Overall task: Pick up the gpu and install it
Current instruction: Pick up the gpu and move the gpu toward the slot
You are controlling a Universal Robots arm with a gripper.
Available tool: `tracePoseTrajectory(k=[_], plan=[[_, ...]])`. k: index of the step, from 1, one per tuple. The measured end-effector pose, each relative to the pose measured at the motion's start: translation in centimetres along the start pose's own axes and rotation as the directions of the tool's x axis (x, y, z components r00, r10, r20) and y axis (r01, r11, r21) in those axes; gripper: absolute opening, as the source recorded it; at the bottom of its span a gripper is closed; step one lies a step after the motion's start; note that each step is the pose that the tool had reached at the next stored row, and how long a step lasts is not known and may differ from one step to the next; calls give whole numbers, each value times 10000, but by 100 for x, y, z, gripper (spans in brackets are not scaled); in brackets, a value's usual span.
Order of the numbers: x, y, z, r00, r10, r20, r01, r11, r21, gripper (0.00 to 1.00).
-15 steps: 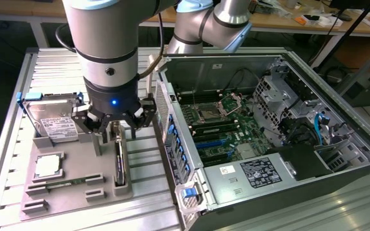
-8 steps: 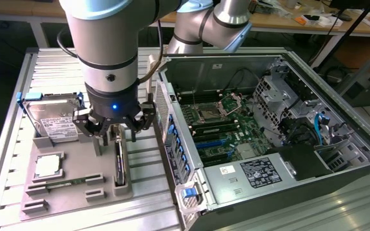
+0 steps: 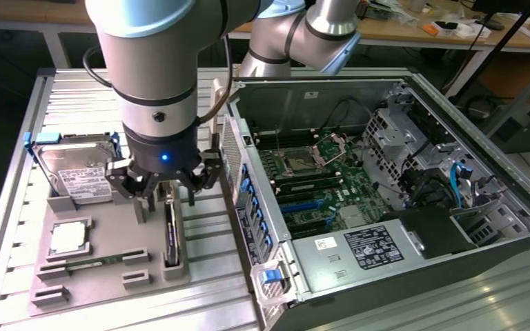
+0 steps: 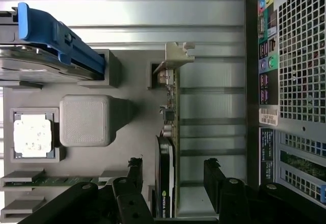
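Hard drive (image 3: 76,172), processor (image 3: 69,238), open case (image 3: 413,289)

Ribbed grey metal table (image 3: 72,89) under bright light, cluttered wooden workbenches (image 3: 403,36) behind (dark floor (image 3: 3,83) between)

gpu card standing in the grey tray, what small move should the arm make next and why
Probably lower straight down: the open end effector hangs over the thin dark gpu card with silver bracket, its fingers either side, apparently not touching it.
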State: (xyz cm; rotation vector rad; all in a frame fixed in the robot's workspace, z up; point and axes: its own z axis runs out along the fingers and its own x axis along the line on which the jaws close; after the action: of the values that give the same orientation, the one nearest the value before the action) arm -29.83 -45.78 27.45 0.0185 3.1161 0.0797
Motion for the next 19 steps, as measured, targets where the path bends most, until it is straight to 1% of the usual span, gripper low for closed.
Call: tracePoseTrajectory(k=[8, 16, 19], plan=[[2, -5, 94, 10000, 0, 2, 0, 10000, 0, 60], [5, -52, 111, 10000, 44, 3, -44, 10000, 1, 60], [13, -58, 123, 9999, 100, 8, -100, 9999, 0, 60]])
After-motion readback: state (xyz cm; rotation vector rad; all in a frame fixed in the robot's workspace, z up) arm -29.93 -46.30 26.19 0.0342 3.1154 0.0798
